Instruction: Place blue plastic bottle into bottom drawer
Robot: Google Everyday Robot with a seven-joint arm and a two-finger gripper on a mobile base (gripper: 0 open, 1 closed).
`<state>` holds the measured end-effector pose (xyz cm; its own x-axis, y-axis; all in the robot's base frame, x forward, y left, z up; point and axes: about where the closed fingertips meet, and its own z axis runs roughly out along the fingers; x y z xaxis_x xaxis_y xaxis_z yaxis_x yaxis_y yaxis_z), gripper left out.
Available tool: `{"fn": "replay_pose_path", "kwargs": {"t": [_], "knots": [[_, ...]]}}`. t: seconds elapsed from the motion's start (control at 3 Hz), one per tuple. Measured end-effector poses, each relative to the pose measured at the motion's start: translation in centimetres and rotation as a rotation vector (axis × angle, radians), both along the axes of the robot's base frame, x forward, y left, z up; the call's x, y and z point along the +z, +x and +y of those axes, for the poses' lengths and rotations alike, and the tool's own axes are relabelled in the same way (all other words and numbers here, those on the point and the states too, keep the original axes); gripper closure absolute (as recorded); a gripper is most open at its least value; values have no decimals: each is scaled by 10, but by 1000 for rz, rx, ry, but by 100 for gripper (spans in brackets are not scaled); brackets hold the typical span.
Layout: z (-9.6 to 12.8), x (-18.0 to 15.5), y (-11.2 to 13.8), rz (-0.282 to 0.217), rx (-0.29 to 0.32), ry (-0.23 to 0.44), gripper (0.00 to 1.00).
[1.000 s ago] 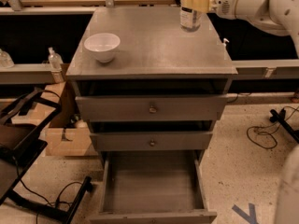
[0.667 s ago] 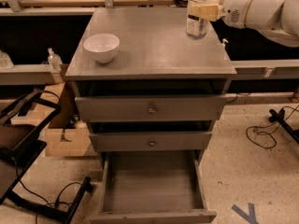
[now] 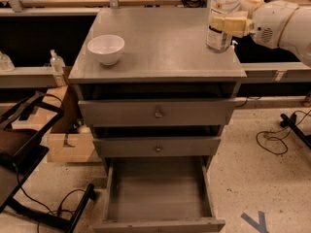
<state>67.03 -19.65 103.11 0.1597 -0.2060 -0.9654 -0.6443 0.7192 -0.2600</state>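
Observation:
The blue plastic bottle (image 3: 221,17), clear with a white label, is upright over the right rear of the grey cabinet top (image 3: 160,52). My gripper (image 3: 228,17) comes in from the right on a white arm and is shut on the bottle's middle, one cream finger (image 3: 232,25) across its front. The bottle's base is clear above the top surface, not touching it. The bottom drawer (image 3: 158,191) is pulled open below, grey inside and holding nothing.
A white bowl (image 3: 106,48) sits on the cabinet top at the left. The two upper drawers (image 3: 158,113) with round knobs stick out slightly. A small clear bottle (image 3: 57,68) stands on a shelf at left. A cardboard box (image 3: 68,140), black frame and cables lie on the floor.
The gripper with the bottle has moved forward and a little right above the cabinet top, toward its front right corner. The bowl and drawers have not moved.

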Motion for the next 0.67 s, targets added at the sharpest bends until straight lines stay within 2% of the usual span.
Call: {"fn": "replay_pose_path", "kwargs": {"t": [0.33, 0.67], "knots": [[2, -8, -6, 6, 7, -3, 100], [4, -41, -25, 28, 36, 15, 100]]}}
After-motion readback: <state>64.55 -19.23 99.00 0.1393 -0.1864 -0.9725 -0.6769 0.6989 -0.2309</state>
